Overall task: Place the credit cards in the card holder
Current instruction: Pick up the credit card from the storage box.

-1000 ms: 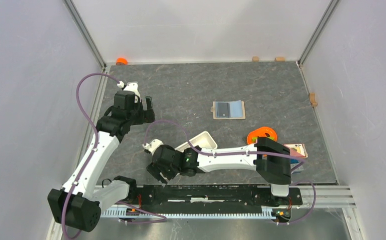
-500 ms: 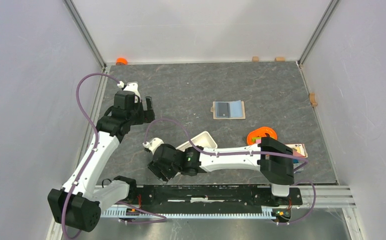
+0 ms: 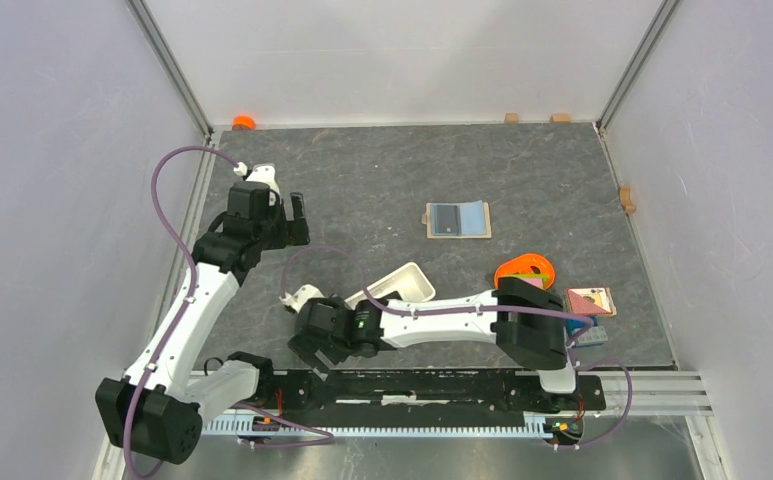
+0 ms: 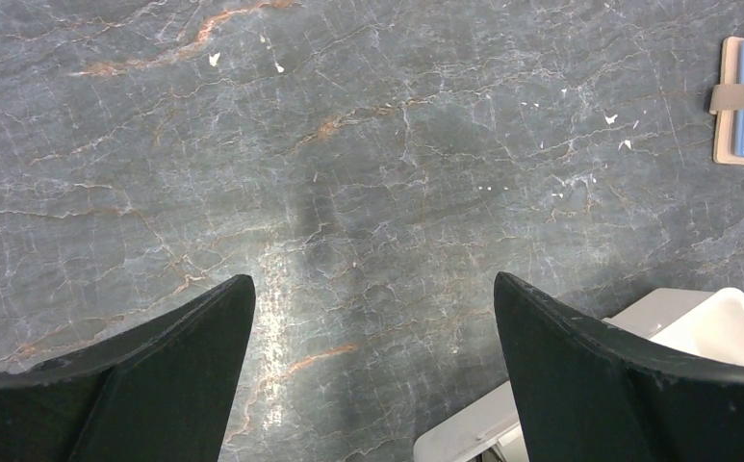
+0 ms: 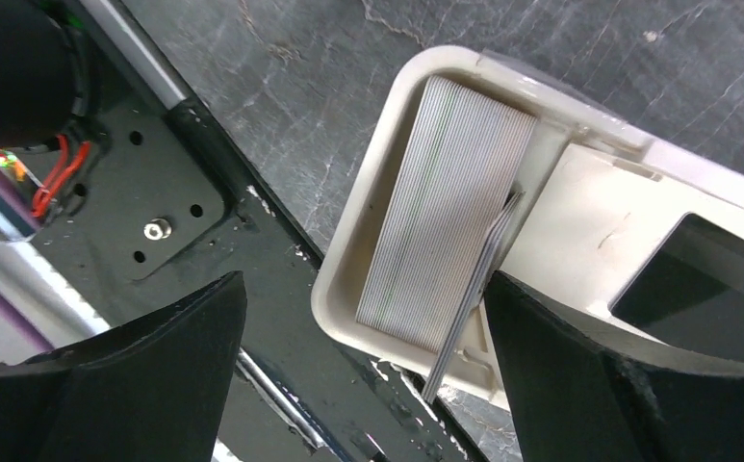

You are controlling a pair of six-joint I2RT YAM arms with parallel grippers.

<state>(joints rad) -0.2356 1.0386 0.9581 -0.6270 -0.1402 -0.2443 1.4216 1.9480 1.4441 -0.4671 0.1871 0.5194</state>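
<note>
white tray: lying slantwise on the grey counter [image 3: 382, 170] near the middle of the front edge, its near end under the right arm [image 3: 442, 310]. right gripper [image 5: 360, 289]: fingers spread wide, holding nothing, hovering over the tray's near end and the black rail [image 5: 204, 212] at the front edge. left gripper [image 4: 375, 281]: also wide, holding nothing, above bare counter near the left edge. orange bowl [image 3: 525, 270]: toward the front right corner. card holder: tan wallet [image 3: 458, 219], mid-counter, well apart from the tray. credit cards: grey ribbed stack [image 5: 445, 212], on edge, filling the tray's near end. black panel [image 5: 695, 274]: flat inside the tray beyond the stack.
</note>
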